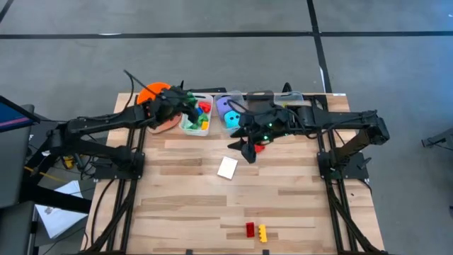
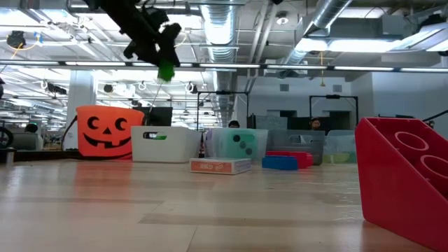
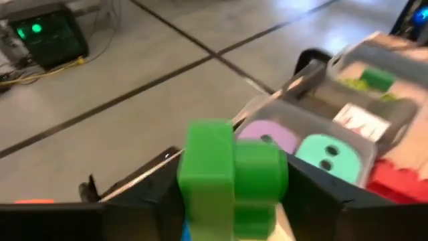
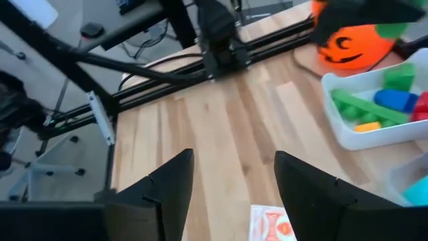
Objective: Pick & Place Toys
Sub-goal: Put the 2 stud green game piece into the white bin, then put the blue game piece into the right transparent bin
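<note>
The left gripper point(image 3: 234, 194) has a green brick point(image 3: 231, 177) between its fingers and hovers over the clear bin of bricks point(image 1: 196, 125) at the table's 11 o'clock, so the placing step is in hand; next it likely needs to release over that bin. The right gripper point(image 4: 234, 184), fingers apart and empty, hangs near a red-and-white card point(image 1: 227, 168) at centre. The orange bucket point(image 1: 151, 92) crowds the bin's 9 o'clock side; red and yellow bricks point(image 1: 256, 230) wait at 6 o'clock.
</note>
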